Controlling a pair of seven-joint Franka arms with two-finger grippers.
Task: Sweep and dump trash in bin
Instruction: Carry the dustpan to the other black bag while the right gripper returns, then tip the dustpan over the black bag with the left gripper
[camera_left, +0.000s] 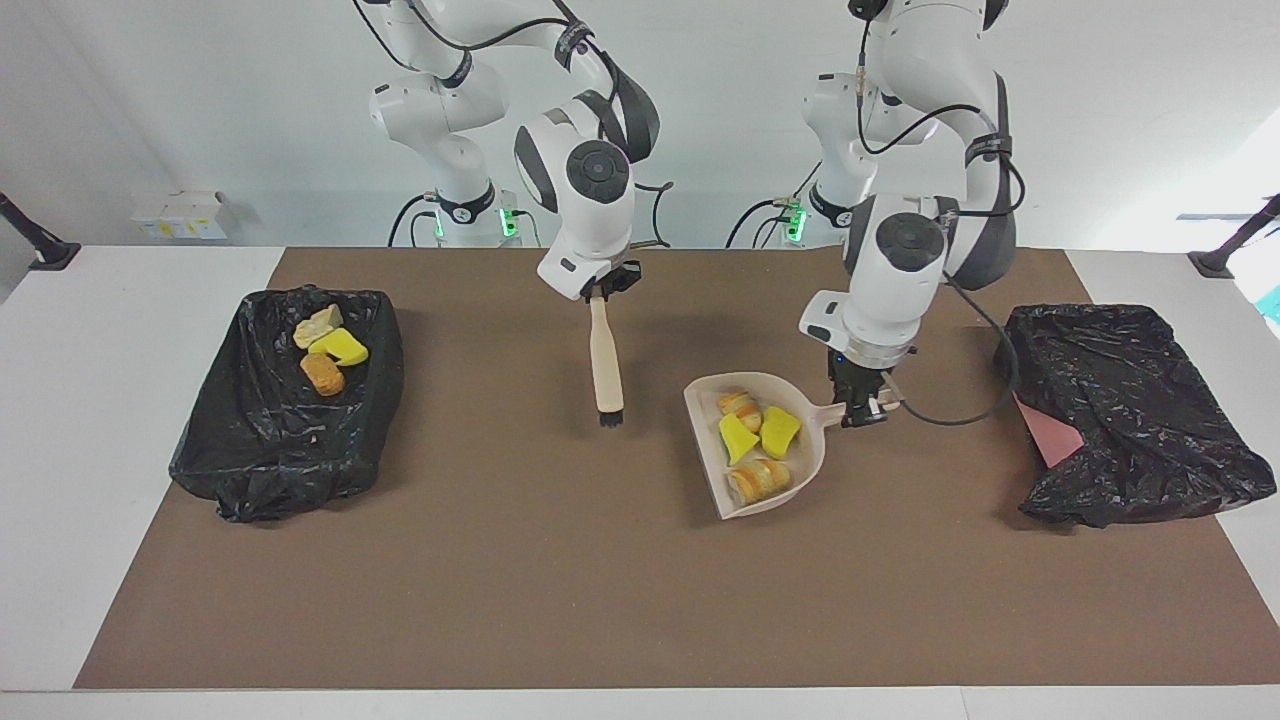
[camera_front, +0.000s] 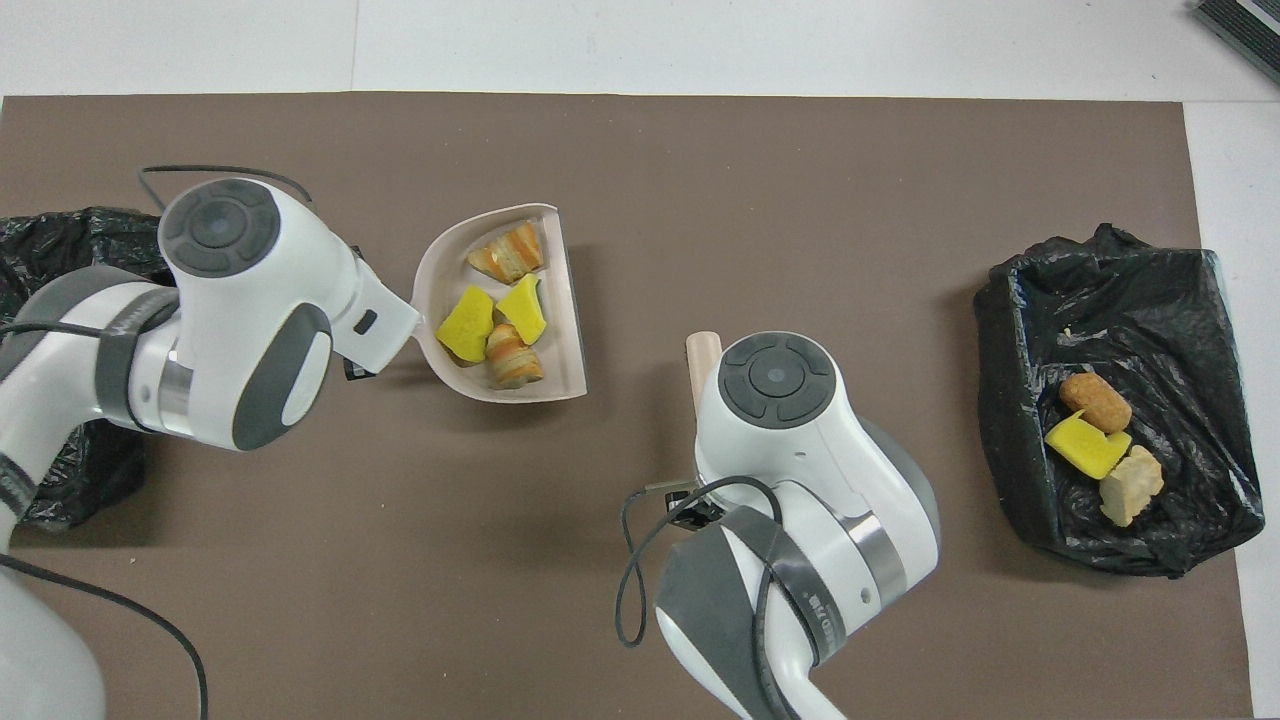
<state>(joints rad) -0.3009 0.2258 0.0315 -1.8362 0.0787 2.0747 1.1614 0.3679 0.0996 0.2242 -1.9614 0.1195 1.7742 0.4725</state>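
Note:
My left gripper (camera_left: 858, 405) is shut on the handle of a beige dustpan (camera_left: 805, 470), which sits low at the middle of the brown mat. I cannot tell if it touches the mat. In the pan lie several pieces of trash (camera_left: 755, 440): two yellow chunks and two tan lumps, which also show in the overhead view (camera_front: 500, 320). My right gripper (camera_left: 607, 290) is shut on a beige brush (camera_left: 603, 350) that is held roughly level with its dark bristles down, beside the pan toward the right arm's end. Three more scraps (camera_left: 330, 355) lie in the black-lined bin (camera_left: 260, 440).
The bin (camera_front: 1100, 300) stands at the right arm's end of the mat. A second black bag (camera_left: 1130, 400) with a pink sheet (camera_left: 1050, 435) under it lies at the left arm's end. White table borders the brown mat (camera_left: 600, 600).

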